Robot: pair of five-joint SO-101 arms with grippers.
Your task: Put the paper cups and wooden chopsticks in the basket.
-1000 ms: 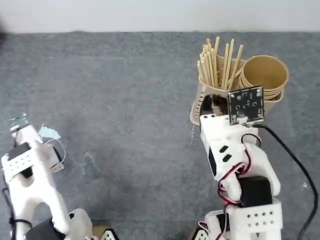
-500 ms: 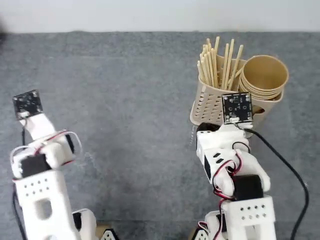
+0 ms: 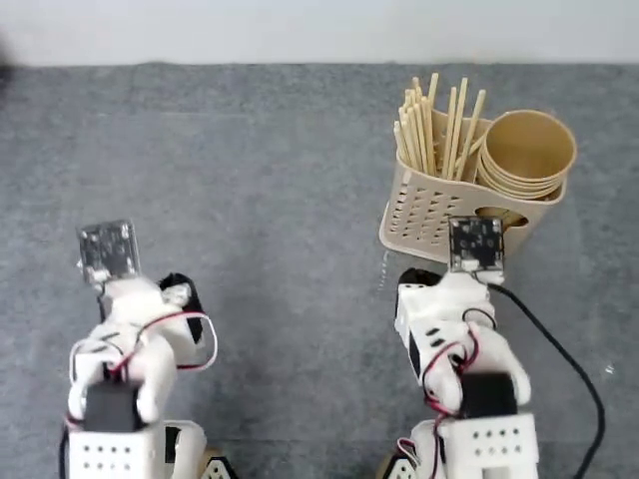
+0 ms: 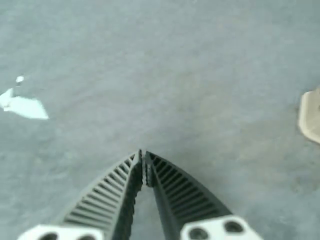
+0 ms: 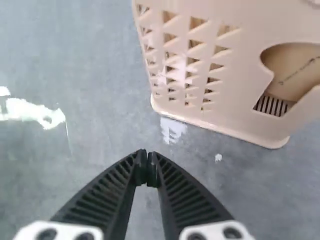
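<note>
Pulls back from the basket, re-centres on the left.
Draws right arm away: wrist board still overlaps the lower part of the basket's front wall. Swings left arm in from the table left edge toward the middle, now pointing straight ahead.

White printed left arm and right arm. Red-black wire loops; black cable off right. Dark ribbed jaws, white mounts.

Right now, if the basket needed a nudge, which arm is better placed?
Probably the right: the right gripper sits shut close to the basket, which holds the chopsticks and paper cups; the left gripper is far off.
</note>
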